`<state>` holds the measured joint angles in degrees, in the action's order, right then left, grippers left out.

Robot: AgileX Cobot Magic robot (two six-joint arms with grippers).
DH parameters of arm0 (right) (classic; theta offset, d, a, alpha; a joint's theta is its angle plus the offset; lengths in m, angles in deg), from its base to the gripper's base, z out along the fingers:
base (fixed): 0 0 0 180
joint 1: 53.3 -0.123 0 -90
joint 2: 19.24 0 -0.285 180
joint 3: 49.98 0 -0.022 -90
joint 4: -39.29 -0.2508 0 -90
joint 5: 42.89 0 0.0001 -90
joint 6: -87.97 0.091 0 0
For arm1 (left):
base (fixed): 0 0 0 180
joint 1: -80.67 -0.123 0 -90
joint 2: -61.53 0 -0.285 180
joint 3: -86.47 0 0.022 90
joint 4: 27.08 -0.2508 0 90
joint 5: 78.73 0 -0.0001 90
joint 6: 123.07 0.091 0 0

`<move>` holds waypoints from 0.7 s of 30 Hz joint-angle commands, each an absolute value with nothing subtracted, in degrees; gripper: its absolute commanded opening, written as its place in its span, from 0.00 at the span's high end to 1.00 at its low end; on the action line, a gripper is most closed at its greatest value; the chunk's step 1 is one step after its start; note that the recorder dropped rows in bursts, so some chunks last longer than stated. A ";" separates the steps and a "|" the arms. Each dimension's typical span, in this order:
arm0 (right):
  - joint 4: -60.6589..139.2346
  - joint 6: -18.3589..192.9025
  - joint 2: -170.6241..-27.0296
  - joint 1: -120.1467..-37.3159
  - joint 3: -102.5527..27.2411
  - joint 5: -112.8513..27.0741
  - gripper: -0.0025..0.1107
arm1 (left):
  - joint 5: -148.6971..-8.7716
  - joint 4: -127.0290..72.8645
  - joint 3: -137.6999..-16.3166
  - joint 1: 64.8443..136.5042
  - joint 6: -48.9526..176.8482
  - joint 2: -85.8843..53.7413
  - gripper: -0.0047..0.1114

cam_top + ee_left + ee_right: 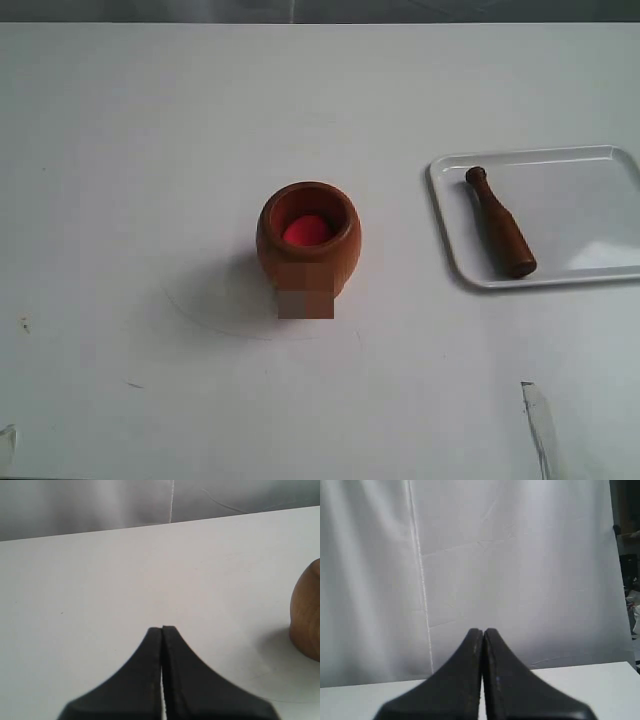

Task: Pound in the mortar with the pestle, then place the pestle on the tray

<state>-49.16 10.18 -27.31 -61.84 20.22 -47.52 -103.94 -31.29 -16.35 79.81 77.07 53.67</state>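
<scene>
The left gripper (162, 631) was closed and empty, its black fingers pressed together. The barrel-shaped light brown wooden mortar (306, 240) (red inside) stood upright ahead of it, toward the right arm's side, well apart. The right gripper (483, 631) was likewise clamped on nothing. Clear of both, the small dark brown wooden pestle (500, 225) lay inside the flat white rectangular tray (600, 180).

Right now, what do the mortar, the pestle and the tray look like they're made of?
Mortar: seemingly light brown wood, faint grain, smooth satin finish, red inside. Pestle: darker wood, turned, slightly glossy. Tray: white, glossy; plastic or enamelled metal, cannot tell.
</scene>
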 commanded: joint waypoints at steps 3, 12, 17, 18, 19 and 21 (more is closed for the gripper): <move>-49.71 9.98 -27.03 -61.40 20.52 -47.19 0.98 | -103.77 -30.87 -16.32 80.26 76.60 53.74 0.96; -56.29 1.66 -27.03 -61.40 20.52 -45.97 0.98 | -103.77 -30.87 -16.32 80.26 76.60 53.74 0.96; -60.66 -9.67 -27.03 -61.40 20.52 -46.10 0.98 | -103.77 -30.87 -16.32 80.26 76.60 53.74 0.96; -60.66 -9.67 -27.03 -61.40 20.63 -45.75 0.98 | -103.77 -30.87 -16.32 80.26 76.60 53.74 0.96; -60.66 -9.67 -27.03 -61.40 20.66 -45.50 0.98 | -103.77 -30.87 -16.32 80.26 76.60 53.74 0.96; -60.66 -9.67 -27.03 -61.40 20.66 -45.49 0.98 | -103.77 -30.87 -16.32 80.26 76.60 53.74 0.96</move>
